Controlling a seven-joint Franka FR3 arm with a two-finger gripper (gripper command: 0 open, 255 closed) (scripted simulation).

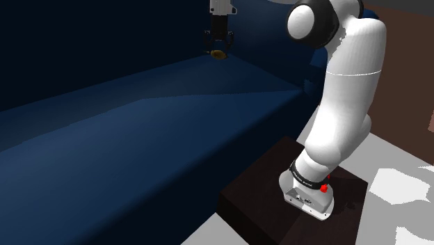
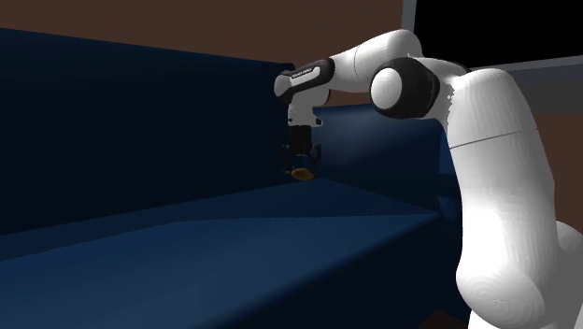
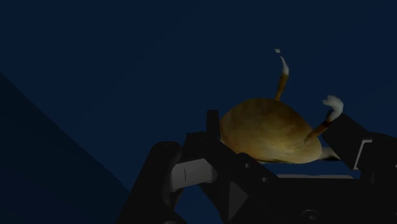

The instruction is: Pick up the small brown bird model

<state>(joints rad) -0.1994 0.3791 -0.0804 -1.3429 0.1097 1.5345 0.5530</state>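
The small brown bird model (image 3: 264,127) is a rounded golden-brown body with thin legs ending in pale feet that stick out away from the hand. My black gripper (image 3: 277,137) is shut on it, one finger on each side of the body. In the shoulder view the gripper (image 1: 220,43) hangs from above at the far end of the dark blue sofa seat (image 1: 160,132), with the bird (image 1: 218,53) at its tips. From the second exterior view the gripper (image 2: 300,161) points straight down and the bird (image 2: 301,173) hangs just above the seat, in front of the backrest (image 2: 140,131).
The sofa's tall dark blue backrest (image 1: 83,49) rises close behind the gripper. The arm stands on a dark brown box (image 1: 271,209) beside the sofa's front edge. Pale floor (image 1: 403,195) lies past the box. A black area (image 2: 504,28) shows at the second exterior view's upper right.
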